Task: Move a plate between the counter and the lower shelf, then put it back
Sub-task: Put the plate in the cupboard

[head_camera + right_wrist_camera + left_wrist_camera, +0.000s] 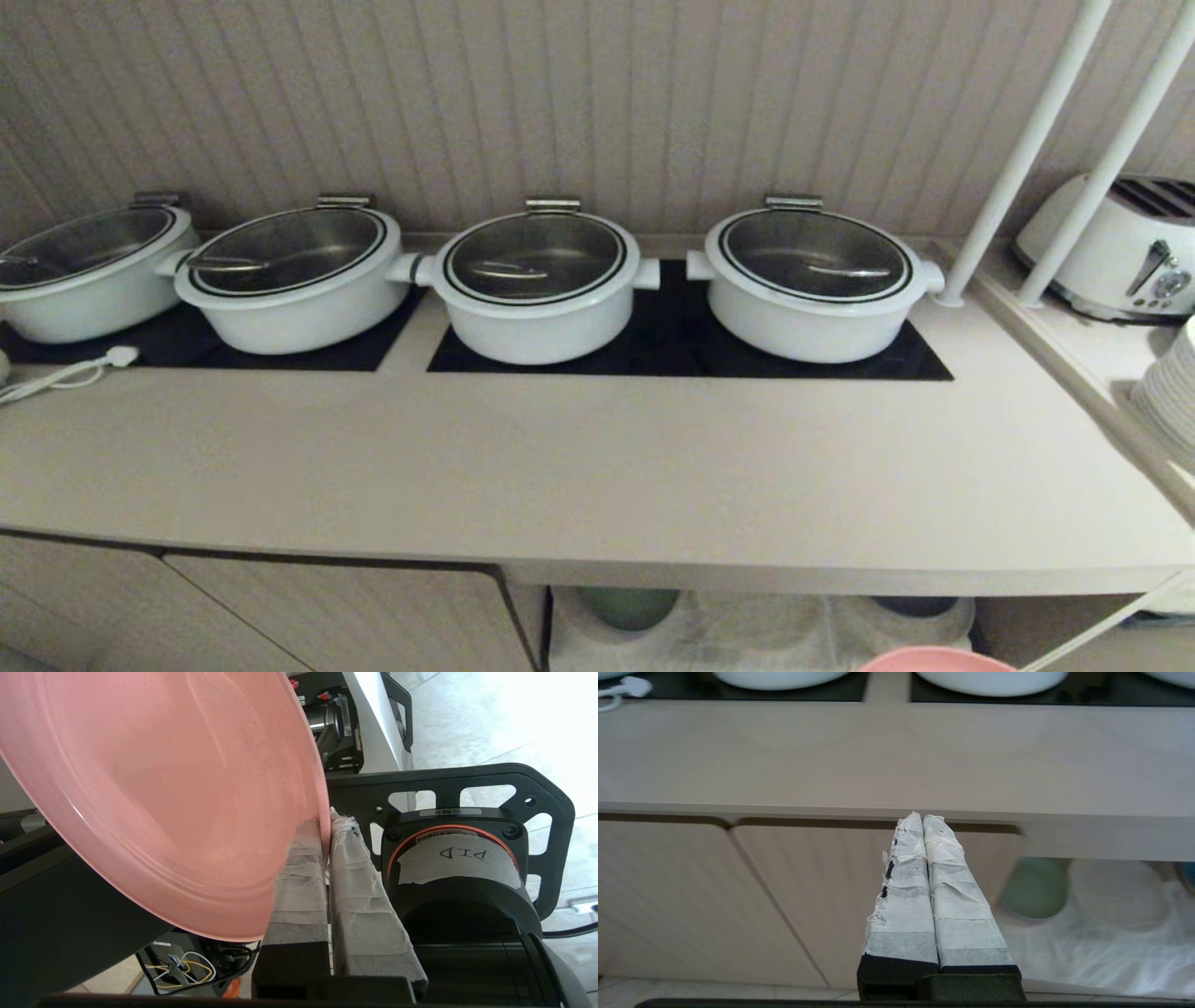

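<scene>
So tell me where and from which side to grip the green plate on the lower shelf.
Take the green plate by its front rim, coming in level from the open front of the lower shelf. It is shallow and lies flat on the white cloth under the counter, so a reach from above is blocked. The right pincer is shut on the pink plate; the left pincer is free, probably the better choice.

From my head camera, the pink plate (936, 660) was cut off by the bottom edge, only its rim showing. The surface (597, 467) hid most of the lower shelf (756, 635), where a green plate (627, 607) peeked out.
</scene>
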`<state>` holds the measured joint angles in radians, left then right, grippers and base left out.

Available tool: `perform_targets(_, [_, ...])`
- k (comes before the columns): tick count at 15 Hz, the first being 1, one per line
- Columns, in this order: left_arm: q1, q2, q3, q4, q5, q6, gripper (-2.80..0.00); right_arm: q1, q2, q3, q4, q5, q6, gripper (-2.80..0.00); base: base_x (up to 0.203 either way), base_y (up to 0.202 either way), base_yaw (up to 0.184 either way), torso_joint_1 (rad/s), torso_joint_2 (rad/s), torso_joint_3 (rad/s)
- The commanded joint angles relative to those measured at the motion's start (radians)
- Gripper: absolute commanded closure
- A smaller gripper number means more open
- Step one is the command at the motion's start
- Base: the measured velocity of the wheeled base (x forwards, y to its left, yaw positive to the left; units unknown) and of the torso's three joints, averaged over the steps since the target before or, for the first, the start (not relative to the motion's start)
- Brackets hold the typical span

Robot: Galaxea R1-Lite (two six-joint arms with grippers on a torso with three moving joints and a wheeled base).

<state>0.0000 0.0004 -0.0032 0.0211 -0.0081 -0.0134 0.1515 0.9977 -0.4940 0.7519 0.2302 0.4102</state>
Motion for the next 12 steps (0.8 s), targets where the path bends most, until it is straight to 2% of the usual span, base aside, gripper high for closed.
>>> perform_targets(1, [0.000,0.000,0.000,0.000,0.000,0.000,0.00,0.000,-0.001,0.000,0.004,0.001,0.004,0.00,0.000,-0.194,0.003,0.005,0.00,0.002])
perform_targets(12, [0.000,0.000,0.000,0.000,0.000,0.000,0.00,0.000,-0.001,0.003,0.000,0.004,0.004,0.00,0.000,-0.195,0.001,0.003,0.00,0.003])
